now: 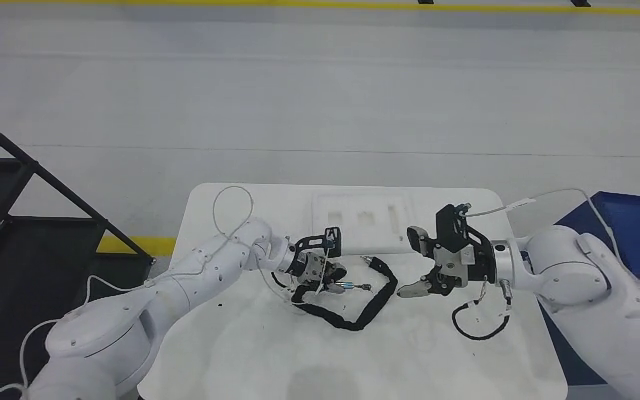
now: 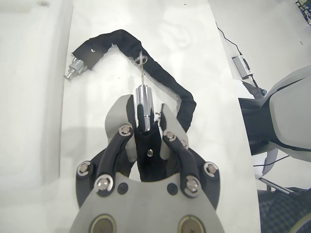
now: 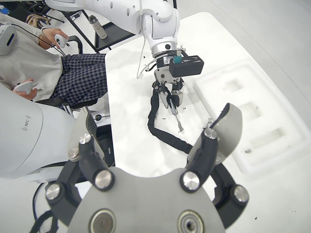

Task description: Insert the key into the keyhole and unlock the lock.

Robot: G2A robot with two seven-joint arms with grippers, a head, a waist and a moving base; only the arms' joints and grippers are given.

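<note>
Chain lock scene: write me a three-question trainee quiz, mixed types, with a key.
1. True or false: the left gripper is shut on the lock cylinder.
2. The right gripper is: A) open, B) shut on the key, C) shut on the sleeve.
3. Fill in: the metal pin end of the chain lies beside the white foam ____.
Key: 1 false; 2 A; 3 tray.
</note>
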